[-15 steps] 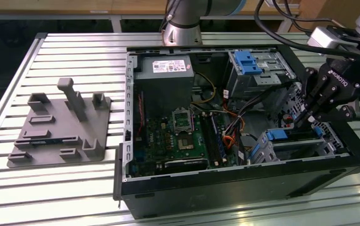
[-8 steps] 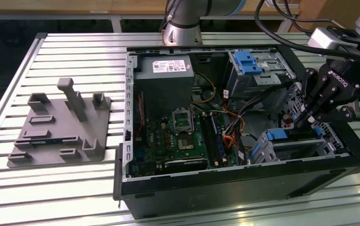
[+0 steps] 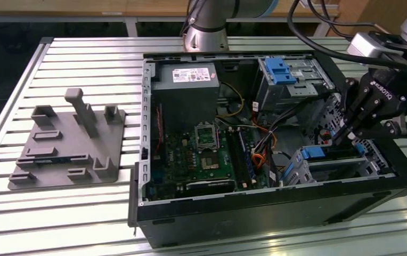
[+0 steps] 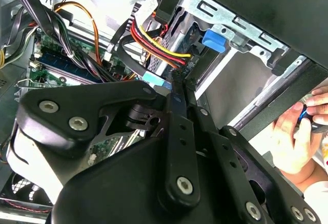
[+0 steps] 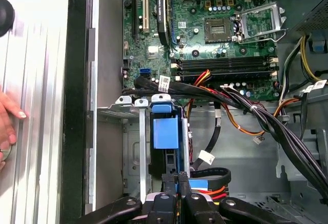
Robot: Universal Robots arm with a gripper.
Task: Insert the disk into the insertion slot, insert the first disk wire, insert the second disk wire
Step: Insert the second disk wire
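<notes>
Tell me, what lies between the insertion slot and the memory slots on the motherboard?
A bundle of black cables crosses there, in the first wrist view.

I work in a robotics lab: my arm is bolted to a slotted aluminium surface beside an opened computer case and a grey fixture.

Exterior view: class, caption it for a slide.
Robot gripper reaches into an open computer case beside the insertion slot on a slatted table.
</notes>
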